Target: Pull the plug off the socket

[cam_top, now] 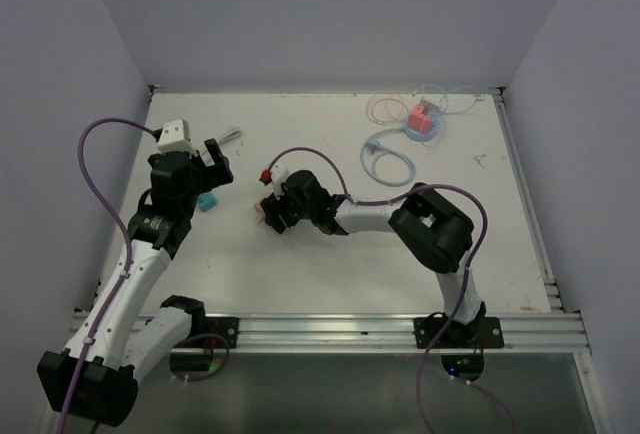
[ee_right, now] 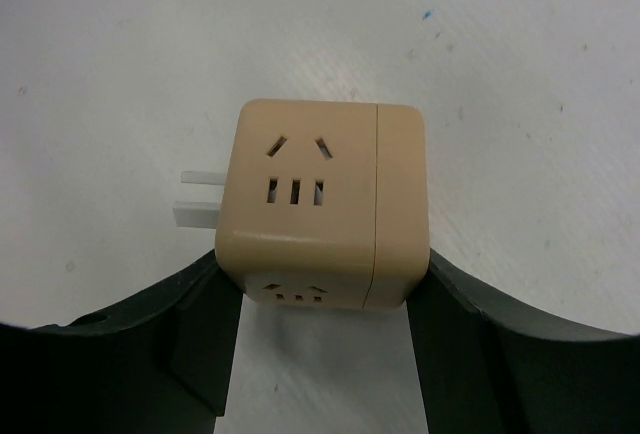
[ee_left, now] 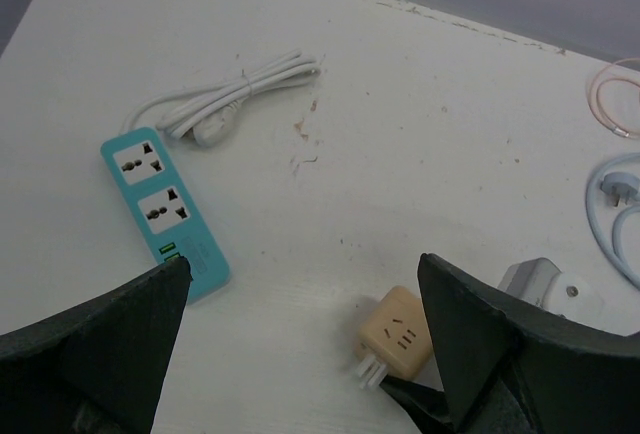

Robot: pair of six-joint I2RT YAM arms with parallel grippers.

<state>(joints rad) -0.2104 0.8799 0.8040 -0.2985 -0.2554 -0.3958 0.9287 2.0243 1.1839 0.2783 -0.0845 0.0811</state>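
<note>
Beige cube (ee_right: 320,204) is clamped by its flat sides in R gripper (ee_right: 322,272). Prongs (ee_right: 200,199) are bare and stick out sideways, clear of the fingers, a grip that prob. suits a straight pull. Cube lies apart from teal strip (ee_left: 165,212), so plug looks already out. L gripper (ee_left: 305,284) hangs over strip w/ jaws wide apart and nothing in them, likely to brace it. Farther: bundled white cord (ee_left: 235,99), then blue cable (cam_top: 385,154) and pink box (cam_top: 423,119). No brand or text legible.
</note>
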